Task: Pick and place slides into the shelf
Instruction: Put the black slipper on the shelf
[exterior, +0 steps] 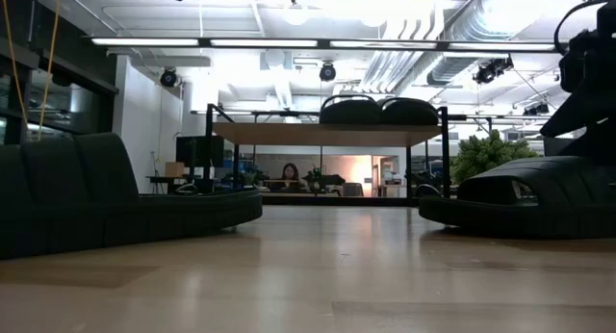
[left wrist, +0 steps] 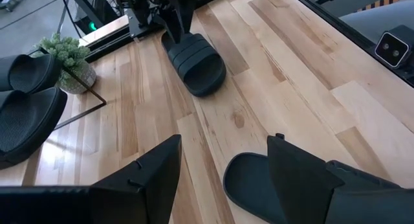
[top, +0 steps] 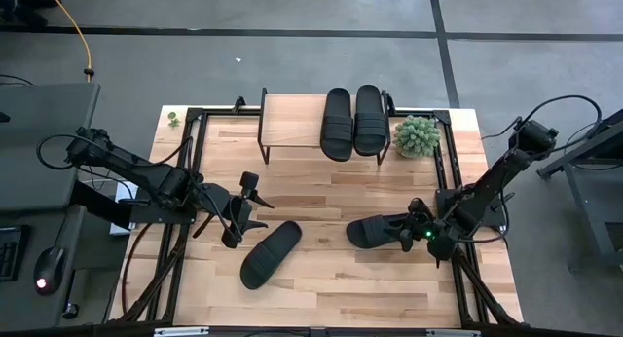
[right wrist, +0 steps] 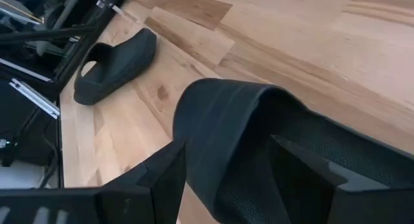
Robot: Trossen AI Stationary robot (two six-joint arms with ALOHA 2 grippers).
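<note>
The shelf stands at the table's far edge and carries two black slides side by side on its wooden top; the low view shows them there too. A third slide lies flat on the table. My open left gripper hovers just left of it, and its end shows between the fingers. The fourth slide lies right of centre. My open right gripper stands over its right-hand end, with the ribbed strap ahead of the fingers. My right gripper comes at the fourth slide at a downward slant from the table's right. One finger is outside the sole's edge and the other is over the footbed. Whether either finger touches the slide cannot be told. The slide rests on the table.
A small green plant stands right of the shelf at the far edge. Black frame rails run along the table's left and right sides. Bare wood lies between the two loose slides. A person sits far off in the room behind.
</note>
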